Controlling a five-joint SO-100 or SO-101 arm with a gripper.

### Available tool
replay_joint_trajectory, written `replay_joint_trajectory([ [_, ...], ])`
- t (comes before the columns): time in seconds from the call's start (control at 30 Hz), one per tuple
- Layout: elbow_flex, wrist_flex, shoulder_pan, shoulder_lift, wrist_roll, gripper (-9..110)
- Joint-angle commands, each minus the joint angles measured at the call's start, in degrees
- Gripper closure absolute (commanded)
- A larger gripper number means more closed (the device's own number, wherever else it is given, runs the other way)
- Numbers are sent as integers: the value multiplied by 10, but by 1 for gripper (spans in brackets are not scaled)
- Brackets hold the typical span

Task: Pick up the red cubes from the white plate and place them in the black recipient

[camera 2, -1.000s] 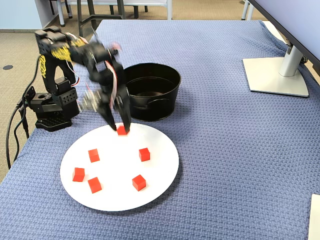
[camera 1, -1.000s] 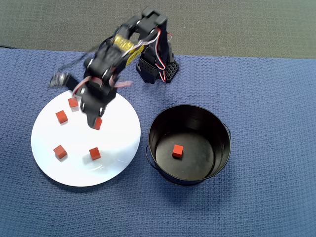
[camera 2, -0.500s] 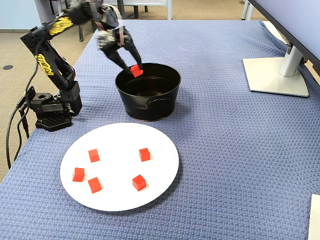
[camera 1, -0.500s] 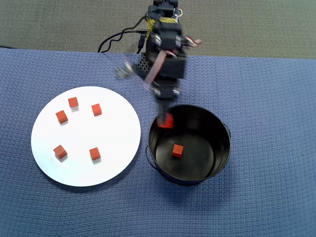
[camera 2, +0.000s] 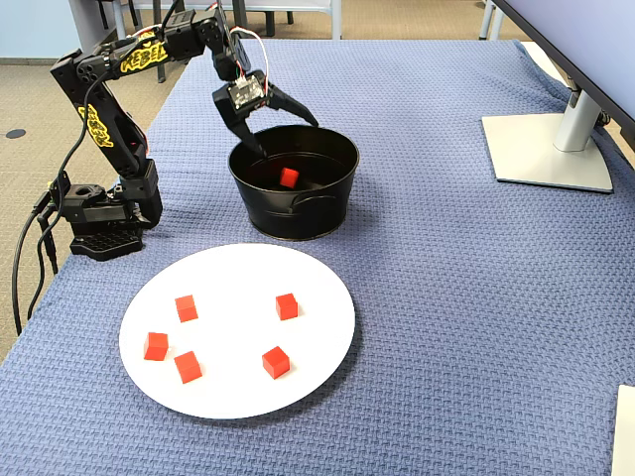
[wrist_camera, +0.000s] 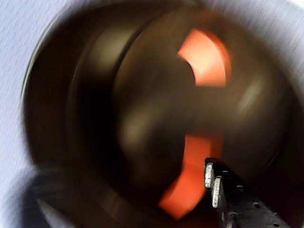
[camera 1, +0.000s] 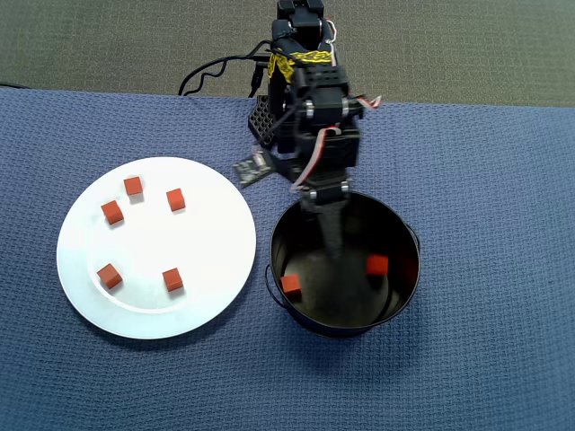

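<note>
The gripper (camera 2: 283,129) hangs over the black recipient (camera 2: 317,203) with its fingers spread wide and holding nothing. In the overhead view the gripper (camera 1: 331,235) hides part of the pot floor; two red cubes (camera 1: 377,265) lie inside, one near each wall. The fixed view shows only one cube (camera 2: 289,178) in the pot, the wall covers the rest. The wrist view is strongly blurred, only two orange smears (wrist_camera: 206,57) are readable. Five cubes (camera 1: 172,279) sit apart on the white plate (camera 1: 216,260).

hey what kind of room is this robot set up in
Probably an office or lab: a monitor stand sits on the blue-cloth table, with chair legs on the carpet behind.
</note>
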Motion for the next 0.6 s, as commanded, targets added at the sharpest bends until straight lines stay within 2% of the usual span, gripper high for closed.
replay_joint_trajectory([
  [0.0, -58, 6, 127, -15, -71, 54],
  [0.17, -76, -45, 281, -112, -122, 55],
  [0.27, -92, -91, 345, -177, -110, 59],
  [0.43, -135, -115, 380, -272, -105, 61],
  [0.57, -163, -120, 375, -334, -191, 61],
])
